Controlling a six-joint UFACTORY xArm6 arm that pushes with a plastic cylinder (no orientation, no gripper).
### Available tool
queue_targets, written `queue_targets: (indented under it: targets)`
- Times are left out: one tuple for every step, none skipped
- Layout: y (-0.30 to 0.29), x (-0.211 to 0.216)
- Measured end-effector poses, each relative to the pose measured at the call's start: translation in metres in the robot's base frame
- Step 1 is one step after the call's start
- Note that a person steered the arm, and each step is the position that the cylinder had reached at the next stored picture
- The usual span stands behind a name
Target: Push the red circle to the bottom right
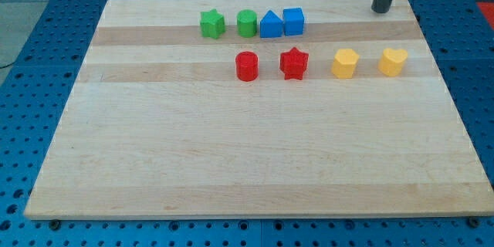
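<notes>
End effector, a bare rod holding nothing, tip (381, 10) at surface (231, 170) top right, far from red circle (247, 66) and red star (294, 63). Push not started.

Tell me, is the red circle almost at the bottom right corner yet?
Not yet. Nothing looks done: the red circle sits in the upper middle of the board, just left of the red star. My tip is at the view's top right, far from every block and touching none. The whole push down to the bottom right corner is left.
</notes>
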State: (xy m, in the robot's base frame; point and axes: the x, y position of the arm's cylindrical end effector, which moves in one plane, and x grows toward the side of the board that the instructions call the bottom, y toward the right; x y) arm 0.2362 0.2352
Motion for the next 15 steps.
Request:
queue_targets:
  targets:
    - [0.000, 0.000]
    - [0.000, 0.006]
    - [0.000, 0.021]
    - [-0.026, 0.031]
    - [-0.050, 0.060]
    - [-0.050, 0.082]
    - [-0.070, 0.100]
    - [-0.094, 0.100]
    - [-0.104, 0.100]
    - [-0.110, 0.100]
    - [-0.138, 0.100]
    - [-0.173, 0.088]
    - [-0.210, 0.096]
    - [-0.246, 0.123]
    - [-0.253, 0.144]
